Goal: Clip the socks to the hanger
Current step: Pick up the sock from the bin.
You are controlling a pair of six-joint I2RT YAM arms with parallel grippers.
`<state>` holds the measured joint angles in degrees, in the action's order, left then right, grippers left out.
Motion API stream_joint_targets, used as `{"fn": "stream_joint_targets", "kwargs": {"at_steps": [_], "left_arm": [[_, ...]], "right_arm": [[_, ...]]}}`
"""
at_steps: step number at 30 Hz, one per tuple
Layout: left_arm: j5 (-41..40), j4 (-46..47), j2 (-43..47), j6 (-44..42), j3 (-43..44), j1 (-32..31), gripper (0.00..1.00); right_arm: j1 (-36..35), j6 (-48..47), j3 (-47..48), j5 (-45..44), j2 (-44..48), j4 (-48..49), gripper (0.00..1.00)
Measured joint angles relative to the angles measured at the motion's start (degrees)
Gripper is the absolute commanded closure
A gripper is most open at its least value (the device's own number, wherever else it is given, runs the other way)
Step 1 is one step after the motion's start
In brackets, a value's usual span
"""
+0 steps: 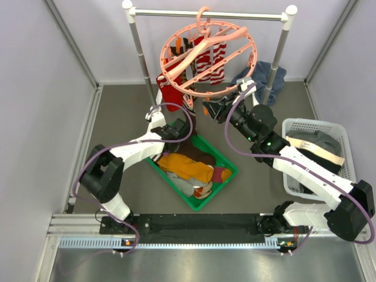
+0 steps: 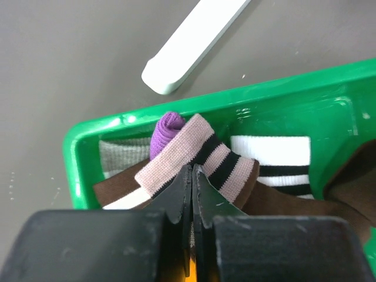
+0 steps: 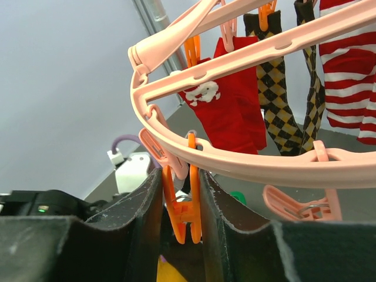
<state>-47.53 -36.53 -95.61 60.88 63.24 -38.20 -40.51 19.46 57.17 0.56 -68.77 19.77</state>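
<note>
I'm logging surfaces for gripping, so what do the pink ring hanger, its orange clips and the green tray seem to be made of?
The hanger: likely moulded plastic, smooth satin; uniform pink, rounded edges and moulded holes.
The orange clips: apparently plastic too, smooth, uniform colour.
The green tray: glossy hard plastic, bright highlights on its wall.

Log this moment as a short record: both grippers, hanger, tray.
left gripper: shut, tips at a pink-and-black striped sock; whether it is pinched is unclear
right gripper: closed on an orange clip of the hanger
hanger: hooked on the silver rail; red sock and others clipped on
green tray: more socks inside
</note>
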Motion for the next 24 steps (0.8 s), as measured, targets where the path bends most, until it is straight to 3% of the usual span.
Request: {"fn": "stream_joint_targets", "kwargs": {"at_steps": [14,24], "left_arm": [[0.2,0.2,18.7,-10.0,1.1,-3.7,1.0],[8.5,19.6,36.9,-33.5,-8.0,-5.7,1.0]], "right_arm": [[0.0,-0.4,1.0,0.0,0.0,-1.4,1.0],[0.1,-0.4,3.0,0.7,0.0,-4.5,1.0]]}}
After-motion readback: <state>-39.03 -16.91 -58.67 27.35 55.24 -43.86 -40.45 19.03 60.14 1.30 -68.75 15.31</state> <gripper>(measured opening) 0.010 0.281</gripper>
